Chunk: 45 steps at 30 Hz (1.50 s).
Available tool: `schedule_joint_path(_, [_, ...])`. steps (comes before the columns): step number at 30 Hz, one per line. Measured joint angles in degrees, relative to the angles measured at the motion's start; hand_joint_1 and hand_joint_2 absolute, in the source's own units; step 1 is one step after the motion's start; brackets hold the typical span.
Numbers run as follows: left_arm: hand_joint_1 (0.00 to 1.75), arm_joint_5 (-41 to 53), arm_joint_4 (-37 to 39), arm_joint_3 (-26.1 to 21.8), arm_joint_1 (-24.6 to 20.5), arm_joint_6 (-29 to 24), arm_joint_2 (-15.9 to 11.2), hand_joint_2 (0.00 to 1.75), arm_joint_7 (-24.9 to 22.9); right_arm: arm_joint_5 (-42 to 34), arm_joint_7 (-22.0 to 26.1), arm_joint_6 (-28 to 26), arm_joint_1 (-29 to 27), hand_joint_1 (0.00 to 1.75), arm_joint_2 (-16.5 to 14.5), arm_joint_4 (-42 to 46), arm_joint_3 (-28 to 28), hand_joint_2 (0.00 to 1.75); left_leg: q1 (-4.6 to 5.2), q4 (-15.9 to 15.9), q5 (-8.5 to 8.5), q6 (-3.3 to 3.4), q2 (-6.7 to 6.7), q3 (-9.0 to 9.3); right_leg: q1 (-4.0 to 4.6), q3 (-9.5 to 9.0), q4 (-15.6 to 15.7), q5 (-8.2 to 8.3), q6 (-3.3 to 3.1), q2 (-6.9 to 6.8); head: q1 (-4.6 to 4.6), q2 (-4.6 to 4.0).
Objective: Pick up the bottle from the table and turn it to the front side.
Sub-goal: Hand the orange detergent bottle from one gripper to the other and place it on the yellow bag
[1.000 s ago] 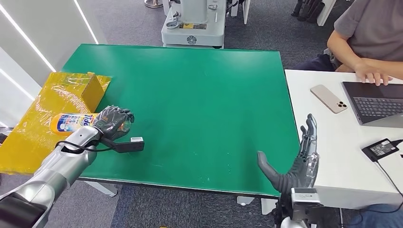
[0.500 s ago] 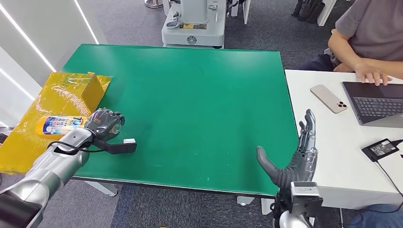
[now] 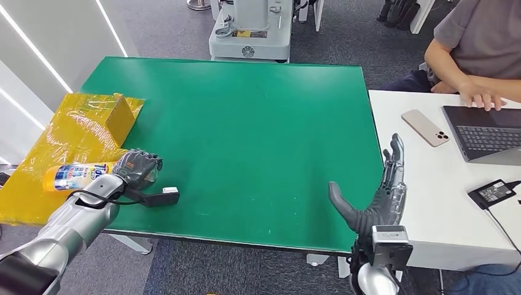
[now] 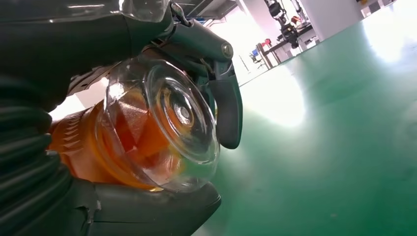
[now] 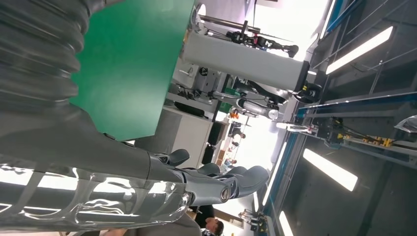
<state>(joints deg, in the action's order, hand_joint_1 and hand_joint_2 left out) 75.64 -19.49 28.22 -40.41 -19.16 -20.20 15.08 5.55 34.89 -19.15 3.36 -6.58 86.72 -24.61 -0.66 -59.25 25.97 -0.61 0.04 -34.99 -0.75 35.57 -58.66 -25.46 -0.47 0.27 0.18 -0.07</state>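
Sideways, the bottle (image 3: 74, 174) lies gripped within the left hand's (image 3: 136, 167) curled fingers (image 4: 223, 105).

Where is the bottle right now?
Head view: the bottle lies sideways in the left hand, over the green table's near-left edge beside the yellow box.

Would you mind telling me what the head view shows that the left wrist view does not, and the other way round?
Head view alone: the bottle's blue label, the yellow wrapped box, the right hand held open, and a person at a laptop. Left wrist view alone: the bottle's clear cap up close, with a finger wrapped round it. Both: the left hand gripping the orange bottle over the green table.
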Motion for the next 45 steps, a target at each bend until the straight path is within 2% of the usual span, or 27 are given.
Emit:
schedule_joint_path(2, [1.49, 0.13, 0.05, 0.00, 0.01, -0.06, 0.36, 1.75, 0.03, 0.02, 0.00, 0.00, 0.05, 0.00, -0.06, -0.18, 0.00, 1.75, 0.00, 0.00, 0.00, 0.00, 0.00, 0.00, 0.00, 0.00, 0.00, 0.00, 0.00, 0.00, 0.00, 0.00])
schedule_joint_path(6, [0.00, 0.34, 0.08, 0.00, 0.02, -0.10, 0.85, 1.75, 0.02, 0.07, -0.01, -0.01, 0.16, 0.00, -0.07, -0.39, 0.00, 1.75, -0.01, 0.00, 0.00, 0.00, 0.00, 0.00, 0.00, 0.00, 0.00, 0.00, 0.00, 0.00, -0.01, 0.00])
schedule_joint_path(19, [0.00, 2.15, 0.08, -0.03, 0.10, -3.34, 1.90, 1.75, -2.20, 0.43, 0.06, -0.13, 0.05, 0.00, -0.07, -0.43, 0.00, 1.75, 0.00, 0.00, 0.00, 0.00, 0.00, 0.01, 0.00, 0.00, -0.01, 0.00, 0.00, 0.00, 0.00, 0.00])
schedule_joint_path(23, [0.00, 0.25, 0.08, -0.74, 0.83, -9.60, 1.96, 1.75, -0.88, 0.46, 0.06, -0.20, -0.10, 0.00, -0.07, -0.41, 0.00, 1.75, 0.00, 0.00, 0.00, 0.00, 0.01, 0.01, 0.00, 0.00, -0.01, 0.00, 0.00, 0.02, -0.01, 0.00])
schedule_joint_path(27, [0.00, -3.40, -2.10, -3.60, 3.14, -18.08, 2.58, 1.75, 6.00, 0.34, 0.03, -0.20, -0.12, 0.00, -0.07, -0.41, 0.00, 1.75, 0.01, 0.00, 0.00, 0.00, 0.01, 0.03, 0.00, 0.00, 0.00, -0.01, 0.00, 0.02, -0.01, 0.00])
schedule_joint_path(29, [0.00, -4.19, -6.35, -6.80, 5.65, -19.10, 3.55, 1.75, 11.65, 0.25, 0.00, -0.14, -0.14, 0.00, -0.07, -0.41, -0.03, 1.75, 0.02, 0.00, 0.01, 0.00, 0.02, 0.04, -0.01, 0.01, 0.02, -0.01, 0.00, 0.02, -0.01, 0.00])
schedule_joint_path(32, [0.00, -6.60, -15.77, -13.93, 10.43, -19.17, 6.60, 1.75, 21.36, -0.11, -0.02, -0.25, -0.14, 0.00, -0.07, -0.42, -0.19, 1.75, 0.03, 0.00, 0.01, 0.01, 0.01, 0.02, -0.03, 0.00, 0.04, -0.01, 0.01, 0.01, 0.01, 0.00])
schedule_joint_path(34, [0.00, -11.47, -22.39, -17.11, 13.35, -19.17, 8.51, 1.75, 23.94, -0.37, -0.03, -0.48, -0.18, 0.00, -0.07, -0.43, -0.37, 1.75, 0.03, -0.01, 0.05, -0.01, 0.07, 0.02, -0.03, -0.01, 0.04, -0.01, 0.01, 0.07, 0.01, 0.00])
schedule_joint_path(37, [0.00, -23.95, -32.42, -18.07, 17.27, -19.17, 9.97, 1.75, 24.59, -0.71, -0.11, -1.20, -0.59, 0.00, -0.07, -0.35, -0.48, 1.75, 0.03, -0.01, 0.11, -0.06, 0.11, 0.06, -0.03, -0.01, 0.06, -0.01, 0.01, 0.13, -0.01, 0.00])
schedule_joint_path(42, [0.00, -48.96, -45.86, -14.77, 21.52, -19.14, 11.27, 1.75, 24.73, -0.81, -0.28, -2.07, -1.11, 0.00, -0.07, 0.08, -0.57, 1.75, 0.00, 0.00, 0.10, -0.07, 0.02, 0.06, -0.02, -0.02, 0.05, -0.02, 0.01, 0.05, 0.00, 0.00])
schedule_joint_path(45, [0.00, -59.04, -50.97, -11.36, 22.53, -19.05, 11.97, 1.75, 24.81, -0.85, -0.39, -2.30, -1.18, 0.00, -0.07, 0.18, -0.80, 1.75, 0.00, 0.00, 0.10, -0.07, 0.02, 0.05, -0.02, -0.02, 0.04, -0.02, 0.01, 0.03, 0.01, 0.00])
